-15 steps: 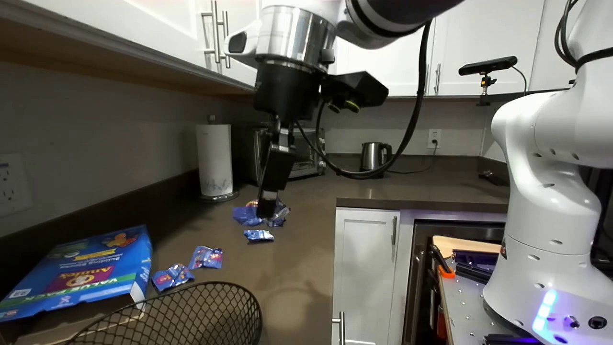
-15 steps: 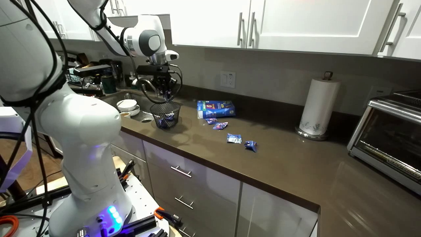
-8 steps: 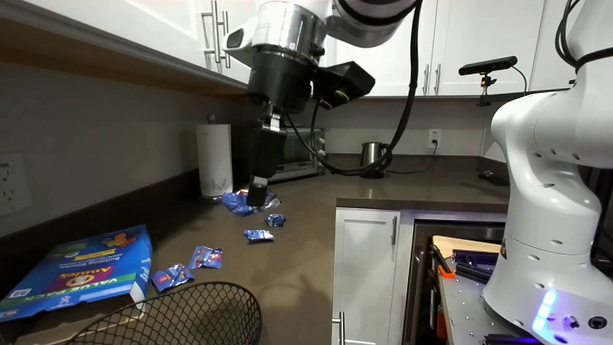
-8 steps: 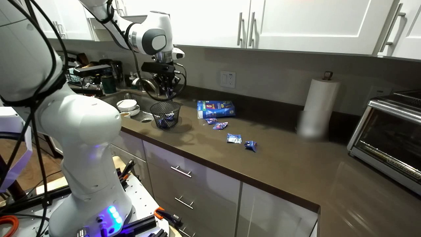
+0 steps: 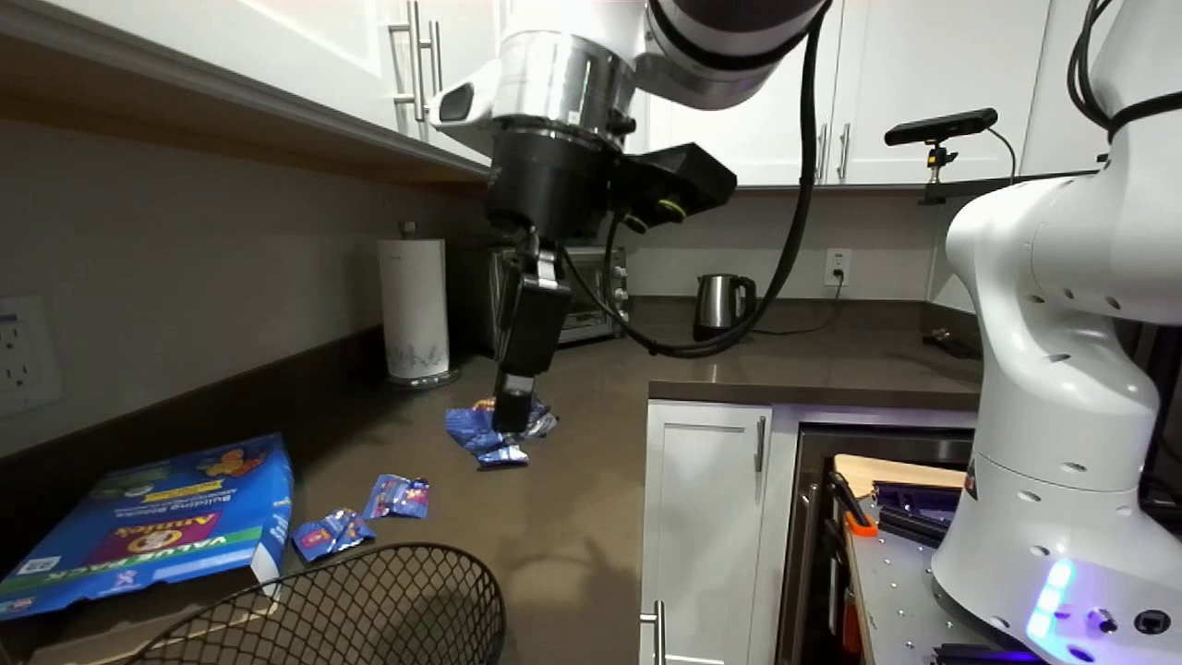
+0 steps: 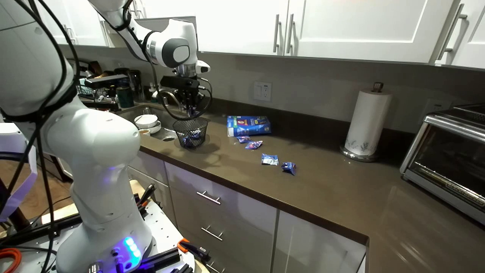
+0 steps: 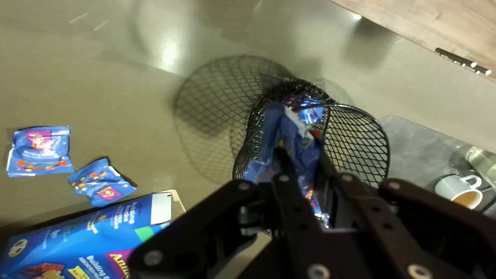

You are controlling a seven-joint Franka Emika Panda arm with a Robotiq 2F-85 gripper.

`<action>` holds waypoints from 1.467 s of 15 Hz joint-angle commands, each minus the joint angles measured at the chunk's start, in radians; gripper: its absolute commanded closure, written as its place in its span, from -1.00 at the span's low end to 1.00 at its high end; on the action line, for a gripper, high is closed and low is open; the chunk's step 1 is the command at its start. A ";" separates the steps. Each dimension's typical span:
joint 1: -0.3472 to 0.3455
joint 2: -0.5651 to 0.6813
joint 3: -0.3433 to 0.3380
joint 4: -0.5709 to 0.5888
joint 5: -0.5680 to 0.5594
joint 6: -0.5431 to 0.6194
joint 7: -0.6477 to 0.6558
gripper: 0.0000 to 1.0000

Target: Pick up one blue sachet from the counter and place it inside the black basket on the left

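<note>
A blue sachet (image 7: 296, 135) is clasped by the gripper (image 7: 303, 157) above the black basket (image 6: 189, 129). Similar packets (image 7: 312, 113) are seen inside it and spread across the counter (image 6: 322, 197).

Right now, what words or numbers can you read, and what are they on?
"Annie's": blue box.
"Building Blocks": same blue box.
"VALUE PACK": same blue box.
"ASSORTED": same blue box.
No readable numbers.
Too small or blurred: other box print, print on the blue sachets, any lettering on the toaster oven.
</note>
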 commanded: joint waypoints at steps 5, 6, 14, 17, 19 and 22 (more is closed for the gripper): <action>0.010 0.077 0.062 -0.007 0.017 0.091 -0.004 0.86; 0.011 0.088 0.068 -0.006 0.018 0.109 -0.006 0.85; 0.022 0.171 0.129 0.000 0.013 0.222 0.032 0.17; 0.027 0.190 0.165 -0.004 -0.002 0.259 0.072 -0.20; 0.030 0.200 0.188 -0.008 -0.025 0.281 0.111 -0.44; 0.027 0.205 0.224 -0.017 -0.077 0.317 0.179 -0.85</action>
